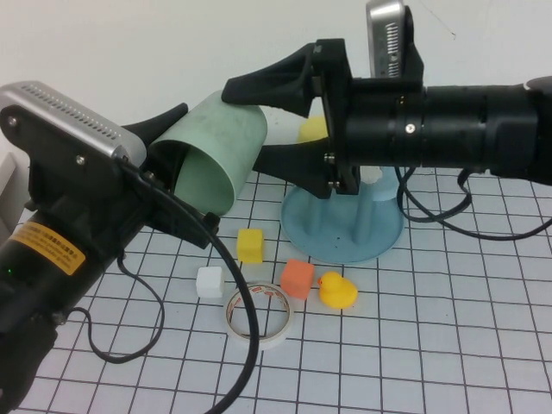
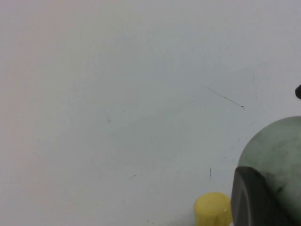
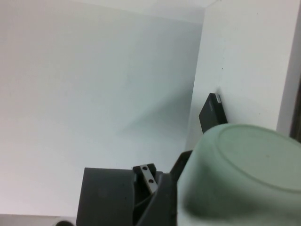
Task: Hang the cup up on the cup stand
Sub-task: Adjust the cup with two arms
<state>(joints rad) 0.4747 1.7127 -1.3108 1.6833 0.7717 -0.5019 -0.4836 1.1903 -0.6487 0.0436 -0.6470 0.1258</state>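
The pale mint-green cup (image 1: 216,155) hangs tilted in the air above the gridded table, its open mouth toward my left arm. My left gripper (image 1: 177,172) is shut on its rim end; one of its fingers (image 2: 254,202) lies against the cup wall (image 2: 277,150). My right gripper (image 1: 246,125) comes from the right, and its two jaws straddle the cup's base end and touch it. The cup base (image 3: 244,174) shows at the lower right of the right wrist view. The blue-teal cup stand (image 1: 345,228) sits behind and below the right gripper, partly hidden, with a yellow cup (image 1: 312,129) on it.
A yellow block (image 1: 250,244), white block (image 1: 210,282), orange block (image 1: 297,278), rubber duck (image 1: 336,291) and tape roll (image 1: 259,312) lie on the mat in front of the stand. The yellow cup (image 2: 212,209) also shows in the left wrist view. A white wall stands behind.
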